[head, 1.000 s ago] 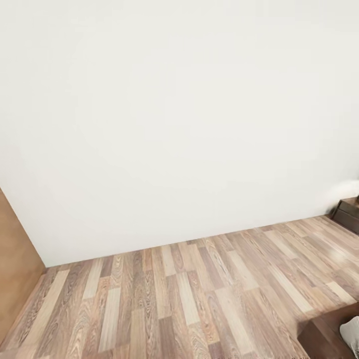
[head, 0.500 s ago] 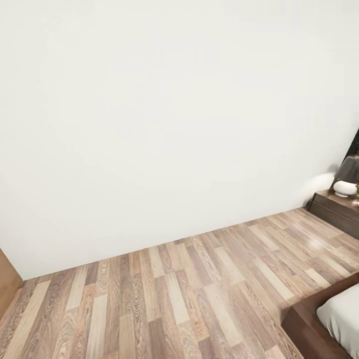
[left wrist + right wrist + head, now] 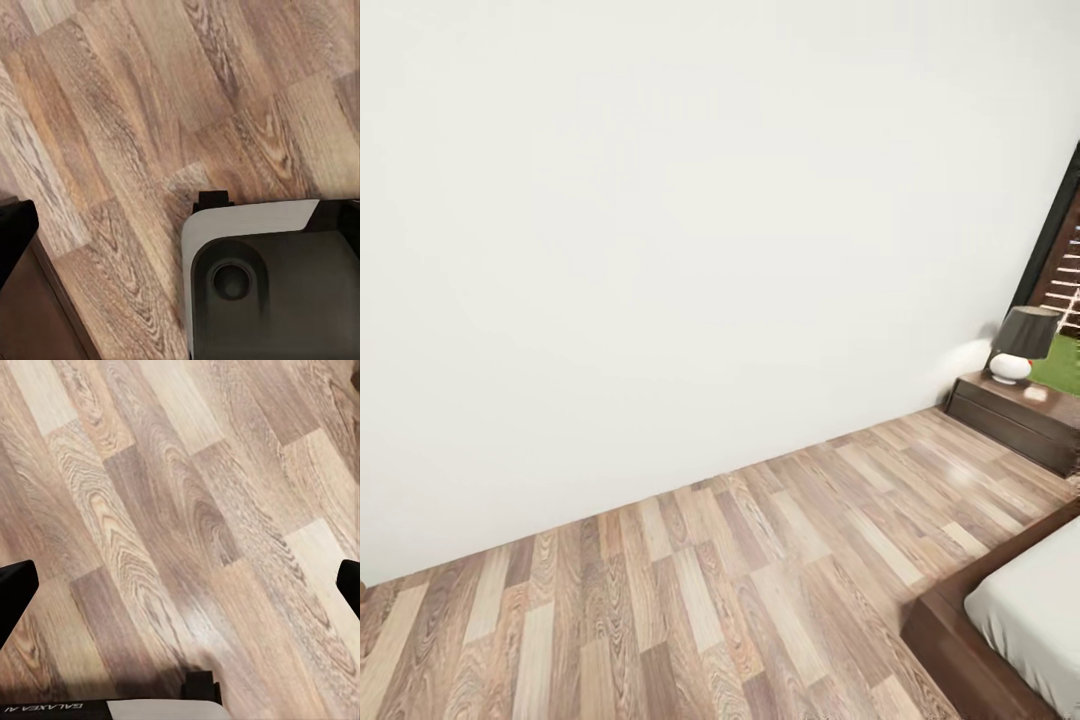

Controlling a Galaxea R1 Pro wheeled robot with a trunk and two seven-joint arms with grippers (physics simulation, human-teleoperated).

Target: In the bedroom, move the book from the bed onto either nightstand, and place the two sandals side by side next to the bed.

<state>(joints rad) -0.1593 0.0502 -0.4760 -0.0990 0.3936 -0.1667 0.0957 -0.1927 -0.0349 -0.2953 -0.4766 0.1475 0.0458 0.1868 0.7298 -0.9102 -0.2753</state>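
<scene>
So the bed [image 3: 1000, 625] is poking into the head view at the lower right corner: dark brown frame, pale grey-white mattress on top, just the corner of it. No book or sandals anywhere I can spot in these shots.

Further back along the same side, against the white wall [image 3: 690, 220], sits the nightstand [image 3: 1012, 420], dark wood with a glossy top. There's a little lamp [image 3: 1021, 343] on it, white round base and dark shade. Right behind that is a dark window frame [image 3: 1050, 235] with a bit of green grass showing.

The rest is wood-plank floor [image 3: 690, 590].

Both wrist cams look straight down at floorboards. Right gripper [image 3: 180, 589] has its black fingertips spread wide apart, so released. For the left gripper, can't tell; one dark tip [image 3: 15, 232] shows, plus the robot's grey base [image 3: 270, 285].
</scene>
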